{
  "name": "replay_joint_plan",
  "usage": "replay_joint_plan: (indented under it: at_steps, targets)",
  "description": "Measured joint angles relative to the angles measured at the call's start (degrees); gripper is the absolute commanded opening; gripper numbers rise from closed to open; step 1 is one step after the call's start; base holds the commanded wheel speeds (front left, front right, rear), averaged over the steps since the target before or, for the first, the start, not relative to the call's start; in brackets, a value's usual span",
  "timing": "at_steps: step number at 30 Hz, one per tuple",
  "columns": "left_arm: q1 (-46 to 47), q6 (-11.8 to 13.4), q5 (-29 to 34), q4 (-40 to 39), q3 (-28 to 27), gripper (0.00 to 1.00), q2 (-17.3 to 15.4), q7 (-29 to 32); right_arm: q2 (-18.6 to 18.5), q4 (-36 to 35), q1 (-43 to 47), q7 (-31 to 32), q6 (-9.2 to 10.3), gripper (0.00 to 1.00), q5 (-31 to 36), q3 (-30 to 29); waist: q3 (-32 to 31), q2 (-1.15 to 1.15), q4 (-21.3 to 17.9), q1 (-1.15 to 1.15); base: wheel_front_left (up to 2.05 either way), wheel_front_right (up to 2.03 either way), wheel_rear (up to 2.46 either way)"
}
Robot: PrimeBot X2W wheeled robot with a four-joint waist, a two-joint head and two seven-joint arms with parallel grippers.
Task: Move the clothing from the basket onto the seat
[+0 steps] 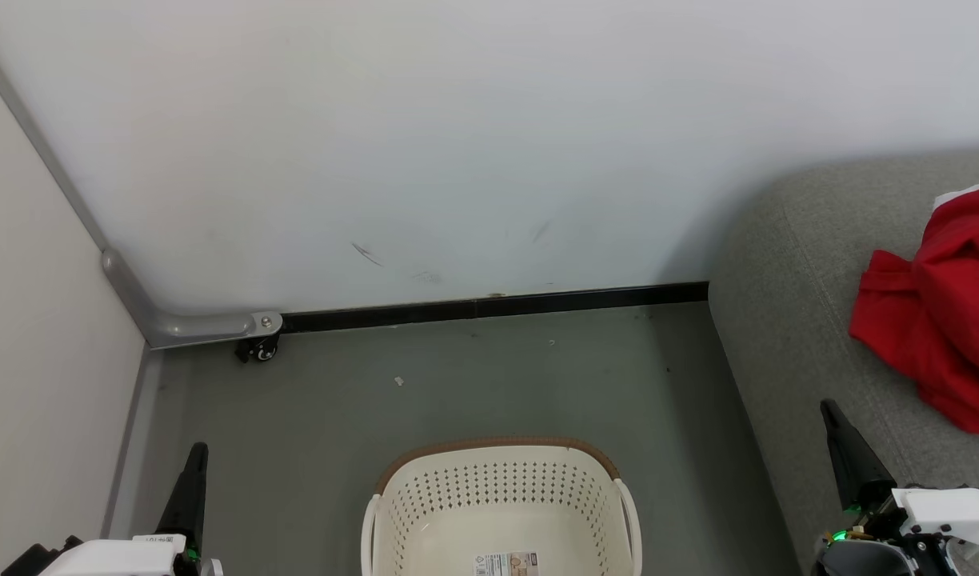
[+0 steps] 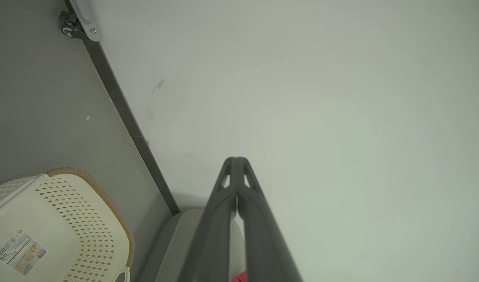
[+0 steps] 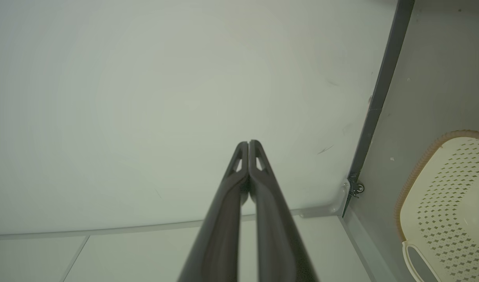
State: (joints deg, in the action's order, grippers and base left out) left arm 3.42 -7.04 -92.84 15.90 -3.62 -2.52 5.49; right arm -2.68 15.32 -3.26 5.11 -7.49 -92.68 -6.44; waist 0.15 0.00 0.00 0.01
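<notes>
- Your left gripper (image 2: 236, 161) is closed on nothing, fingertips touching, aimed at the white wall (image 2: 341, 117).
- Your right gripper (image 3: 248, 144) is likewise closed, tips together, holding nothing, facing the same wall.
- Your clothing (image 1: 937, 320), a red heap, lies on the seat (image 1: 777, 336) at the head view's right edge, apart from the right gripper.
- Your basket (image 1: 497, 488) stands on the grey floor (image 1: 457, 384) between the two grippers, its bare bottom showing a sticker (image 1: 505, 562).

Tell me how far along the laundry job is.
Looks mostly done: the red clothing lies on the grey sofa seat, and the laundry basket shows a bare bottom where visible. In hand: nothing; left claw and right claw are shut, empty. Left: perhaps only checking the basket's hidden near end.
</notes>
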Motion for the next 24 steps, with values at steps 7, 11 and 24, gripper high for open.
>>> replay_joint_plan:
  at_steps: [7, 11, 24]
  targets:
    - [0.0, 0.0, 0.0, 0.02, -0.02, 0.0, 0.0, 0.0, 0.0, 0.01, -0.44, 0.0, 0.0, 0.0, 0.0, -0.01, 0.0, 0.0, 0.0, 0.0, 0.0, 0.0, 0.0]
    - [0.0, 0.0, 0.0, 0.03, -0.03, 0.0, 0.01, 0.0, 0.0, 0.01, -0.5, 0.0, 0.0, 0.0, 0.0, -0.03, 0.0, 0.0, 0.0, 0.0, 0.0, 0.0, 0.0]
    - [0.01, 0.0, 0.0, 0.07, -0.05, 0.0, 0.03, 0.0, 0.0, 0.01, -0.51, 0.0, 0.0, 0.0, 0.0, -0.05, 0.0, 0.0, 0.0, 0.0, 0.0, 0.0, 0.0]
